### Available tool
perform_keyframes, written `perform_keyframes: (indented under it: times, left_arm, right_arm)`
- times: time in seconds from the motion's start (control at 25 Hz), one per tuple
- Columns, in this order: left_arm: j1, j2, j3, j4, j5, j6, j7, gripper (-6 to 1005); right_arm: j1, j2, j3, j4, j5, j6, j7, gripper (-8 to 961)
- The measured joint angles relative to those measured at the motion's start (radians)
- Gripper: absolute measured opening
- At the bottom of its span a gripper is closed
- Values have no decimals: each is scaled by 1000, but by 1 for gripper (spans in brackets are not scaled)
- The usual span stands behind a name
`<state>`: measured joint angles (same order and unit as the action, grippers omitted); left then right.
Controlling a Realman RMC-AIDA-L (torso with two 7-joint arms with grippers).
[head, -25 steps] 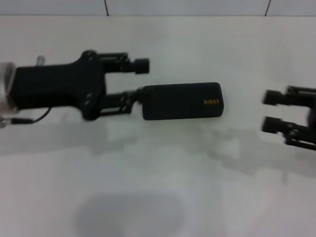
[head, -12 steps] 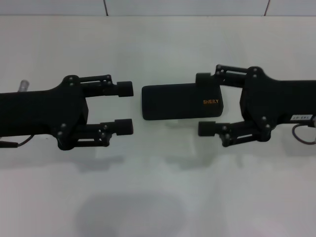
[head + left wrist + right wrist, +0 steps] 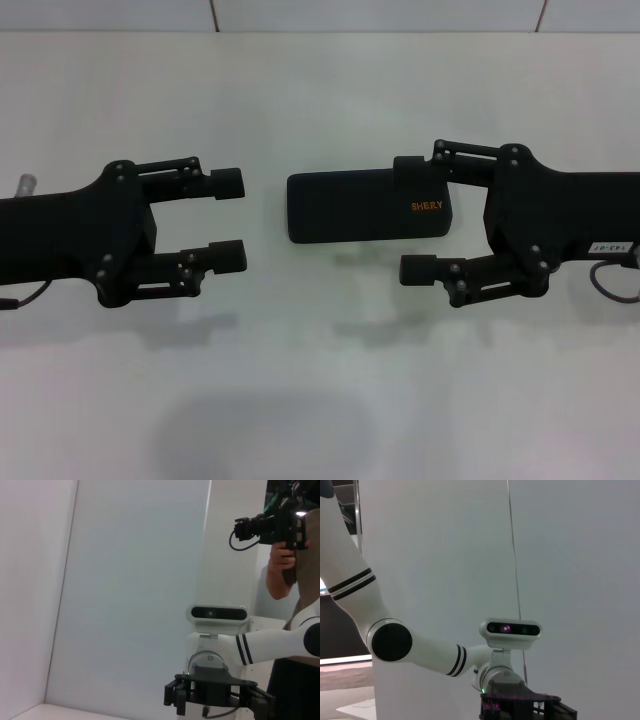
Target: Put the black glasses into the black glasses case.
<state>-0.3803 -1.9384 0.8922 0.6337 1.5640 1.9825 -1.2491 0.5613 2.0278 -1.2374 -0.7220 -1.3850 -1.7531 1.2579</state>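
The black glasses case (image 3: 350,206) lies shut on the white table (image 3: 320,90), its orange lettering near the right end. The black glasses are out of view. My left gripper (image 3: 230,220) hovers open a short way left of the case, apart from it, nothing between its fingers. From the right, my right gripper (image 3: 413,220) is open and straddles the case's right end: one finger (image 3: 412,170) overlaps the far edge, the other sits just in front of the near edge. In the wrist views each arm sees the other arm and its gripper (image 3: 215,696) (image 3: 520,706) far off.
A tiled wall edge (image 3: 380,15) runs along the back of the table. A soft shadow (image 3: 265,435) falls on the near part. A person holding a camera (image 3: 280,527) stands behind the right arm in the left wrist view.
My left gripper has drawn back leftward from the case's left end. My right gripper came in from the right edge to straddle the case's right end. The case stayed put.
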Motion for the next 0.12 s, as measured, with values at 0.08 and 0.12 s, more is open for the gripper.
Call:
perform_keyframes:
  times: [0.08,0.12]
  left_arm:
    - [-2,1,0,-5,0,-1,0,691]
    - [-2,1,0,-5,0,-1,0,691]
  right_arm:
    - [-1,0,-1,0,0,0,1,869]
    - [-1,0,-2,0,1,0,1,869]
